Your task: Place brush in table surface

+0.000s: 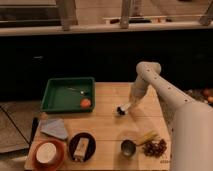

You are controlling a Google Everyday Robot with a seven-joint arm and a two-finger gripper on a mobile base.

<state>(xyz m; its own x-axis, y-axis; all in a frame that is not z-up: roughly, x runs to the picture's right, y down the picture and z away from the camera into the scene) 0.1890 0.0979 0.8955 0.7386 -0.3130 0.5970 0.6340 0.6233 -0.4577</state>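
One hand [128, 103] closed on brush [122, 109] | handle slanted, head low-left near table surface [107, 127]

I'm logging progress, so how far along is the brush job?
Done: the brush is over the table, clear of the green tray. In hand: the claw is shut on its white handle, dark head low near the wood; contact I cannot tell. Left: set it down, open, pull away.

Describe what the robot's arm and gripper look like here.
The arm is off-white, built of thick smooth tubular segments with a rounded elbow joint; no cables are visible. The gripper, pale like the arm, tapers narrow above the wooden table near its middle.
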